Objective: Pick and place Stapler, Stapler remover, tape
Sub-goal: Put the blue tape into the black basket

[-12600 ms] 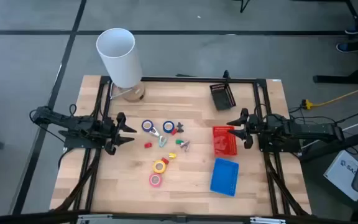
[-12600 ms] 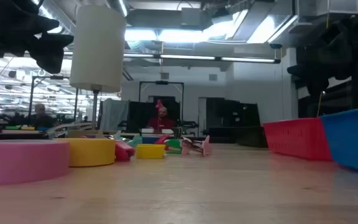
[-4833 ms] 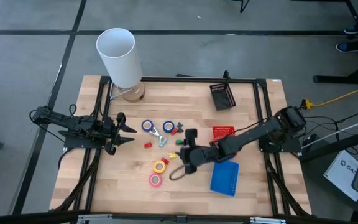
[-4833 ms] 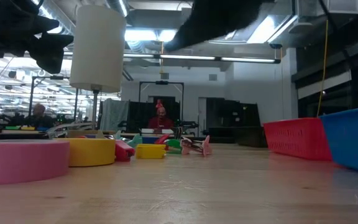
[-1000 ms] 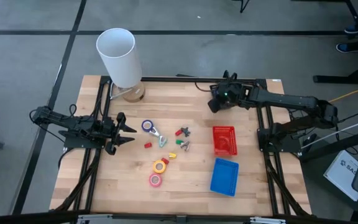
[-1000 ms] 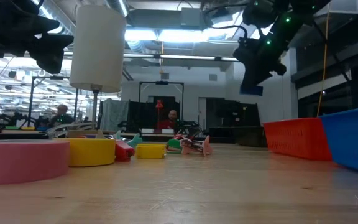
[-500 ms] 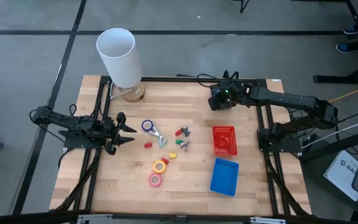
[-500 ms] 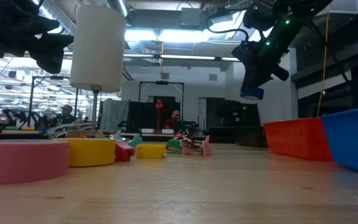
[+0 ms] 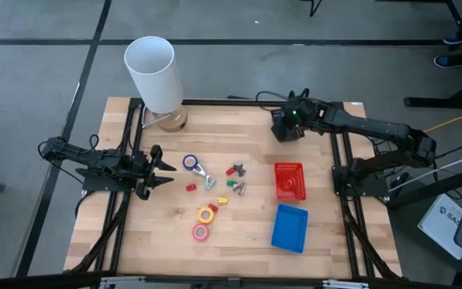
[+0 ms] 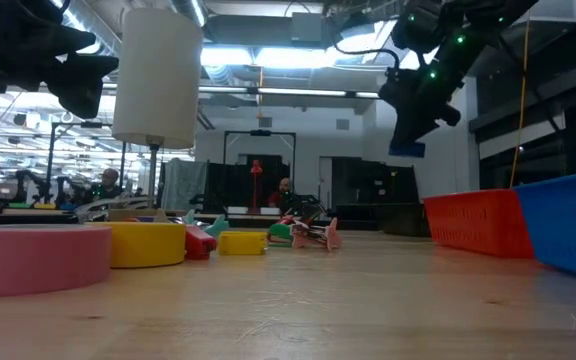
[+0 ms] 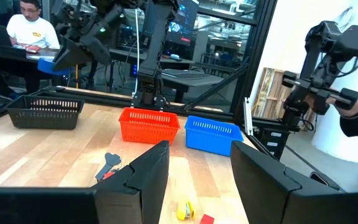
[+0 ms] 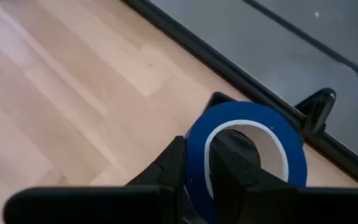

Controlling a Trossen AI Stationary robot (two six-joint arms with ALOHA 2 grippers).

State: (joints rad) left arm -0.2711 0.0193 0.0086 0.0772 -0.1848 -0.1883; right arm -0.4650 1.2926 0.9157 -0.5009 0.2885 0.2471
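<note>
right gripper (image 12: 194, 171) jaws clamped on blue ring-shaped tape roll (image 12: 247, 152), hanging above black mesh basket (image 11: 44, 112) at desk's 1 o'clock. centre over basket, lower, then release. left gripper (image 9: 155, 167) at 9 o'clock, jaws apart.

Grey floor (image 9: 295, 20) crossed by dark lines (ceiling lights (image 10: 268, 55) glow overhead).

Blue tape roll (image 12: 247, 149) with white inner ring; red basket (image 9: 289, 181); blue basket (image 9: 289, 228); yellow tape (image 9: 206, 214); pink tape (image 9: 200, 233).
</note>
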